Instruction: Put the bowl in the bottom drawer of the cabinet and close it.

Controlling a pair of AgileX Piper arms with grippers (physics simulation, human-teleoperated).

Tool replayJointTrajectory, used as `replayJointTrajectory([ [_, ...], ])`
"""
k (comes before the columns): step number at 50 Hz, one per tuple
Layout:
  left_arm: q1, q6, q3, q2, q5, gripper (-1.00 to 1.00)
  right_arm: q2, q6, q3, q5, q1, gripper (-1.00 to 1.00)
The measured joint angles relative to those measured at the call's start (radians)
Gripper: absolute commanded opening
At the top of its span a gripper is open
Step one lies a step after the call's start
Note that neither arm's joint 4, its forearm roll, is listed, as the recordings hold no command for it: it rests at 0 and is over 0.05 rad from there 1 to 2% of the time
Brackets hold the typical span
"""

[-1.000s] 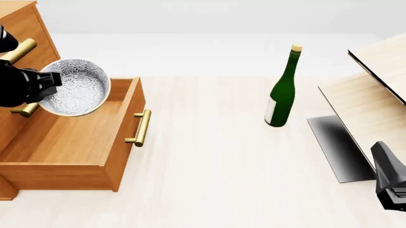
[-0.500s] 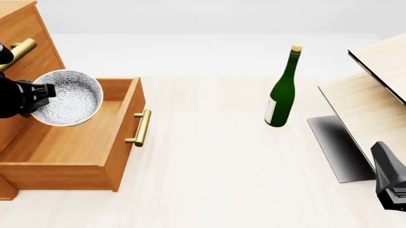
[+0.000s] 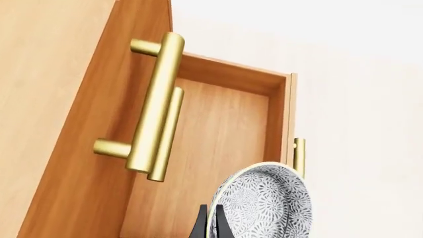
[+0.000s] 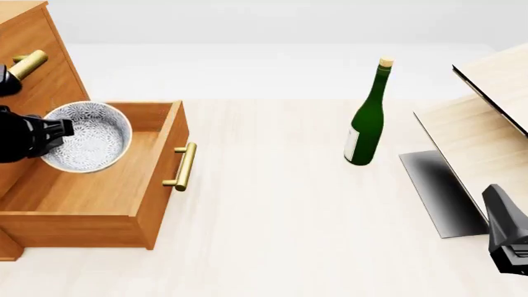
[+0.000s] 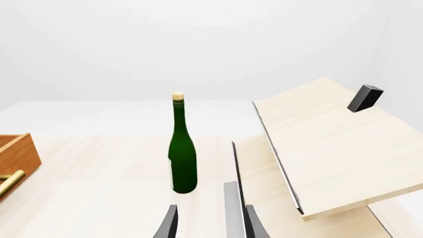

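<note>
Pale wood table (image 4: 272, 235), white backdrop. Orange-brown cabinet (image 4: 33, 55) at far left w/ bottom drawer (image 4: 107, 192) pulled fully open; nothing lying on its floor. Left gripper (image 4: 59, 130) pinches the rim of the speckled bowl (image 4: 89, 136), held tilted above the drawer's rear part, not resting on the bottom; bowl itself holds nothing. Right gripper (image 5: 208, 220) narrowly parted, holding nothing, low at right near a pale wood structure (image 4: 486, 117). Green wine bottle (image 4: 368, 117) upright mid-table, well apart from the drawer.
</note>
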Motion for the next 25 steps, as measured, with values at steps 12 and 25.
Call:
replayJointTrajectory([
  [12,0.002,0.0,0.015,0.029,-0.026,-1.0,0.0,0.0,0.0,0.0,0.0,1.0],
  [25,0.001,-0.003,0.031,0.065,-0.057,-1.0,0.0,0.0,0.0,0.0,0.0,1.0],
])
